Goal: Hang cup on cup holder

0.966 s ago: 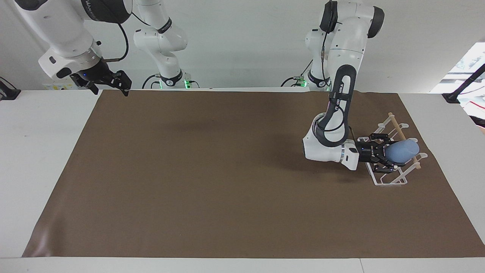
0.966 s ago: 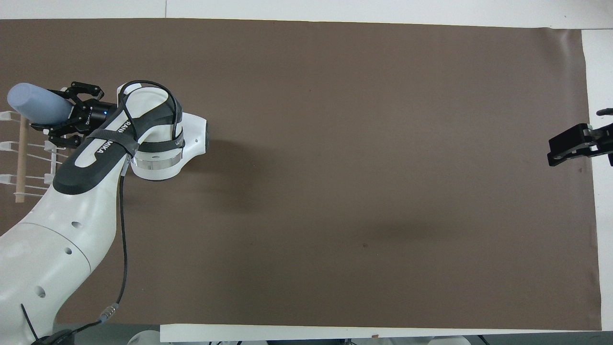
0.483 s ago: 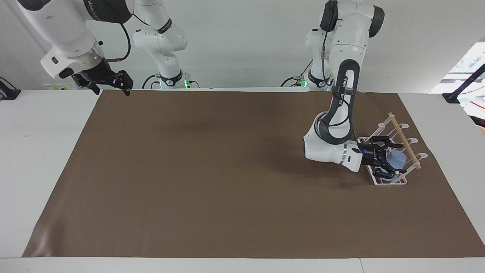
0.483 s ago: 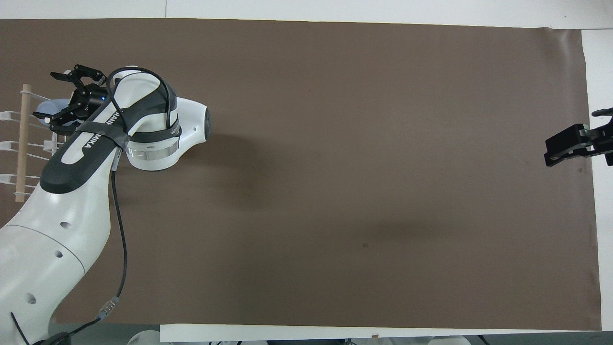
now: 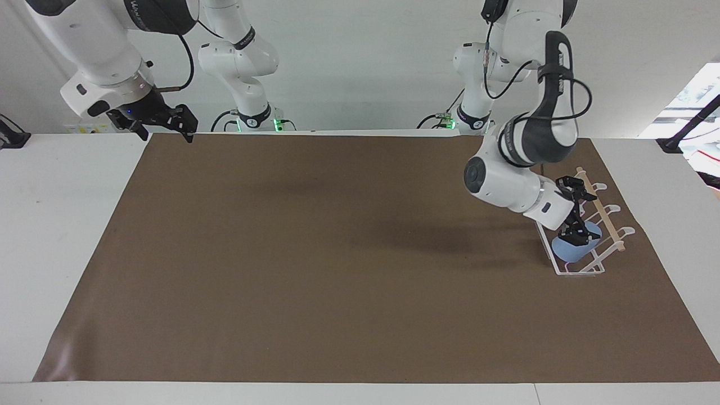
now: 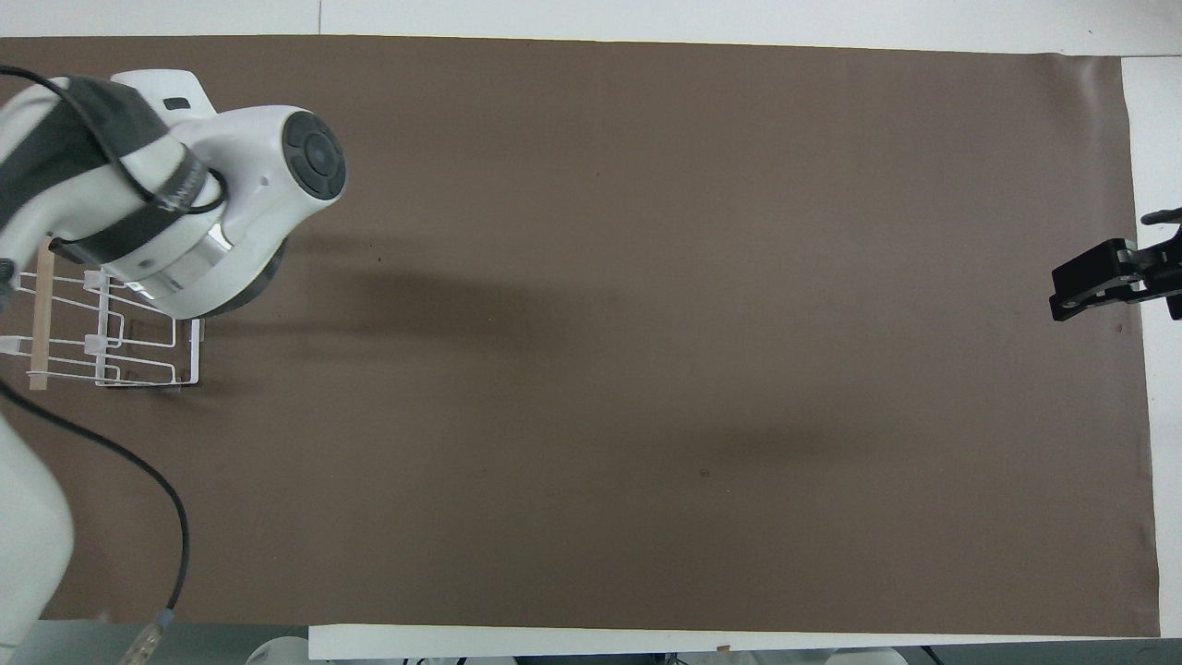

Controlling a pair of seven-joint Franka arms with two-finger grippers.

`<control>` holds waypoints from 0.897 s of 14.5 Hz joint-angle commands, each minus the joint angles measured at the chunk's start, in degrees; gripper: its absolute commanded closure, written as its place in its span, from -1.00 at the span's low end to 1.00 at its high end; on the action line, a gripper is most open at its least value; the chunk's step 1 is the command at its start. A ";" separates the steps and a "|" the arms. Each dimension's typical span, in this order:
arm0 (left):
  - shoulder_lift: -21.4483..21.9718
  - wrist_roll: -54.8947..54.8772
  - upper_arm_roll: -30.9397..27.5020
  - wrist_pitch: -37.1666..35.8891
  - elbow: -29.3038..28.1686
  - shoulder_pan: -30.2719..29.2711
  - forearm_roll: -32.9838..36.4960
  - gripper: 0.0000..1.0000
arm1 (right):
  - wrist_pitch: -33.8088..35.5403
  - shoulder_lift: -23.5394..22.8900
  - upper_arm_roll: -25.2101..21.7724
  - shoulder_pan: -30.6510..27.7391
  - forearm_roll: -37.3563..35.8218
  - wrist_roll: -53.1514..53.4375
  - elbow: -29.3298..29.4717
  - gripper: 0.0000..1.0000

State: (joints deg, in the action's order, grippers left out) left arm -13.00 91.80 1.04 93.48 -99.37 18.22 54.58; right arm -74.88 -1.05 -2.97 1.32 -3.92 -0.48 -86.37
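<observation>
Fingers point(image 5: 569, 184) on my left gripper point(image 5: 575, 211) are spread wide now; a second ago they held the cup point(image 5: 574, 246). It has lifted over the cup holder point(image 5: 596, 264). My cup now sits in that rack. My right gripper point(image 5: 163, 121) waits open over the counter's point(image 5: 67, 225) edge.

Cup point(image 5: 574, 247) sits on the cup holder point(image 5: 585, 269) at the left arm's end of the brown mat point(image 5: 337, 253). Left gripper point(image 5: 575, 211) over the holder, fingers spread, cup released. Right gripper point(image 5: 163, 121) waits over the mat's edge, open.
</observation>
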 commanded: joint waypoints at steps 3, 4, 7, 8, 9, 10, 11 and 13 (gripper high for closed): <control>9.74 -34.33 -0.16 3.02 0.40 -7.74 -23.33 -1.00 | -0.26 1.40 0.24 -0.44 -0.03 -1.27 -1.61 -0.99; 10.27 -40.49 -0.25 2.94 1.45 -9.32 -28.08 -1.00 | -0.26 1.40 0.24 -0.44 -0.03 -1.27 -1.61 -0.99; 11.33 -57.03 -0.33 2.23 3.30 -10.92 -38.29 -1.00 | -0.26 1.40 0.24 -0.44 -0.03 -1.27 -1.61 -0.99; 11.07 -61.60 -0.42 1.54 4.61 -10.83 -40.76 -1.00 | -0.26 1.40 0.24 -0.44 -0.03 -1.27 -1.61 -0.99; 10.72 -65.48 -0.42 -0.39 5.93 -10.83 -43.65 -1.00 | -0.26 1.40 0.24 -0.44 -0.03 -1.27 -1.61 -0.99; 10.36 -70.30 -0.42 -2.93 7.51 -10.83 -45.68 -1.00 | -0.26 1.40 0.24 -0.44 -0.03 -1.27 -1.61 -0.99; 9.40 -76.79 -0.42 -6.35 10.39 -10.92 -48.31 -1.00 | -0.26 1.40 0.24 -0.44 -0.03 -1.27 -1.61 -0.99; 7.12 -90.68 -0.42 -12.51 15.15 -12.67 -53.59 -1.00 | -0.26 1.40 0.24 -0.44 -0.03 -1.27 -1.61 -0.99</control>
State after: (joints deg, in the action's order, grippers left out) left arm -2.53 12.42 0.58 87.01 -90.66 7.33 4.96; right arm -74.88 -1.05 -2.97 1.32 -3.92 -0.48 -86.37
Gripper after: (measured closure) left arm 0.000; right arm 0.004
